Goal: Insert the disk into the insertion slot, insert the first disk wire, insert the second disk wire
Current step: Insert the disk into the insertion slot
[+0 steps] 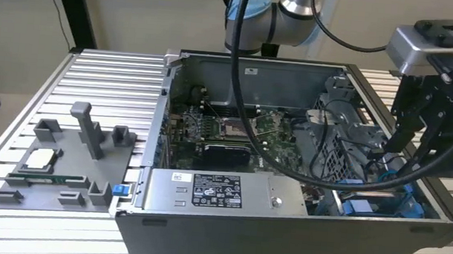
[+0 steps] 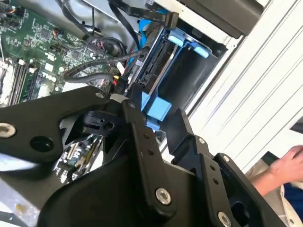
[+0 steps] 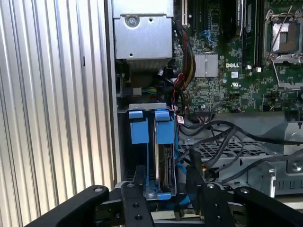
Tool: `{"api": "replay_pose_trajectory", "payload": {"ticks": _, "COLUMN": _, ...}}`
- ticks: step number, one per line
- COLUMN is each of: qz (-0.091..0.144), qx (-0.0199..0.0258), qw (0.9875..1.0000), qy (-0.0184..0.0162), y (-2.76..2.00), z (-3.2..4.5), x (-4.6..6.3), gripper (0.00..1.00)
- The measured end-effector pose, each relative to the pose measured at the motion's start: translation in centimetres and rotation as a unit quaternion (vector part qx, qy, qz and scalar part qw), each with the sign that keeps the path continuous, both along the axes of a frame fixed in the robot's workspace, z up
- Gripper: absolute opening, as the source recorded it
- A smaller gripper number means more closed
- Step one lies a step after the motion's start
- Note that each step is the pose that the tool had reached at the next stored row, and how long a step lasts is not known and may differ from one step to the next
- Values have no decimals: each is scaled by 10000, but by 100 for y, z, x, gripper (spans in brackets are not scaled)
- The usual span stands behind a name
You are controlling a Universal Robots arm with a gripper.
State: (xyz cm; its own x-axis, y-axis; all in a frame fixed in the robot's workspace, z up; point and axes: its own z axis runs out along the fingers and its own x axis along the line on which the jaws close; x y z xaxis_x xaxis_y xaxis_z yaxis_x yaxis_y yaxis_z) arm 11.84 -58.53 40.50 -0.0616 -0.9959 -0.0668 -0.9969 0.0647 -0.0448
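Note:
The disk [image 3: 164, 163] stands on edge in its blue frame inside the insertion slot [image 3: 147, 107], at the case corner beside the power supply. In the second wrist view the disk [image 2: 154, 71] sits between the bay's blue tabs. My gripper [image 3: 165, 169] hangs open just above it, one black finger [image 3: 140, 177] on each side of the blue frame. In the exterior view my gripper [image 1: 393, 153] is over the bay's blue parts [image 1: 364, 206] at the case's right. Black and blue wires [image 3: 185, 158] lie loose beside the disk; whether any is plugged in I cannot tell.
The open computer case [image 1: 283, 234] lies on a ribbed metal table [image 1: 109, 75]. A labelled grey power-supply box [image 1: 213, 191] sits next to the bay, the motherboard [image 1: 235, 127] behind it. A grey fixture [image 1: 61, 168] with small parts stands at the exterior view's left. A hand [image 2: 289, 165] is beyond the table's edge.

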Motion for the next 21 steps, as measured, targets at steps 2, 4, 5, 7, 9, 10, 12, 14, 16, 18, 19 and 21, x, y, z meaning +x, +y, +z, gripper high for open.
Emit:
{"api": "replay_pose_trajectory", "payload": {"ticks": 2, "qz": 1, "qx": 0, "qw": 10000, "qy": 0, "y": 51, "z": 9, "x": 0, "gripper": 100}}
{"api": "replay_pose_trajectory", "payload": {"ticks": 4, "qz": 0, "qx": -1, "qw": 10000, "qy": -5, "y": 110, "z": 6, "x": -8, "gripper": 100}}
{"api": "replay_pose_trajectory", "payload": {"ticks": 5, "qz": 0, "qx": 4, "qw": 10000, "qy": -8, "y": 125, "z": -1, "x": -13, "gripper": 100}}
{"api": "replay_pose_trajectory", "payload": {"ticks": 7, "qz": 0, "qx": 30, "qw": 10000, "qy": -26, "y": 130, "z": -20, "x": -30, "gripper": 100}}
{"api": "replay_pose_trajectory", "payload": {"ticks": 9, "qz": 0, "qx": 41, "qw": 10000, "qy": -38, "y": 133, "z": -51, "x": -54, "gripper": 100}}
{"api": "replay_pose_trajectory", "payload": {"ticks": 10, "qz": 0, "qx": 45, "qw": 10000, "qy": -41, "y": 135, "z": -68, "x": -63, "gripper": 100}}
{"api": "replay_pose_trajectory", "payload": {"ticks": 12, "qz": 0, "qx": 54, "qw": 10000, "qy": -46, "y": 137, "z": -105, "x": -75, "gripper": 100}}
{"api": "replay_pose_trajectory", "payload": {"ticks": 14, "qz": 7, "qx": 80, "qw": 10000, "qy": -49, "y": 147, "z": -132, "x": -75, "gripper": 100}}
{"api": "replay_pose_trajectory", "payload": {"ticks": 16, "qz": 32, "qx": 121, "qw": 9999, "qy": -48, "y": 161, "z": -144, "x": -75, "gripper": 100}}
{"api": "replay_pose_trajectory", "payload": {"ticks": 18, "qz": 51, "qx": 158, "qw": 9998, "qy": -50, "y": 169, "z": -150, "x": -76, "gripper": 100}}
{"api": "replay_pose_trajectory", "payload": {"ticks": 19, "qz": 57, "qx": 169, "qw": 9998, "qy": -54, "y": 173, "z": -152, "x": -76, "gripper": 100}}
{"api": "replay_pose_trajectory", "payload": {"ticks": 21, "qz": 65, "qx": 202, "qw": 9998, "qy": -67, "y": 176, "z": -159, "x": -76, "gripper": 100}}
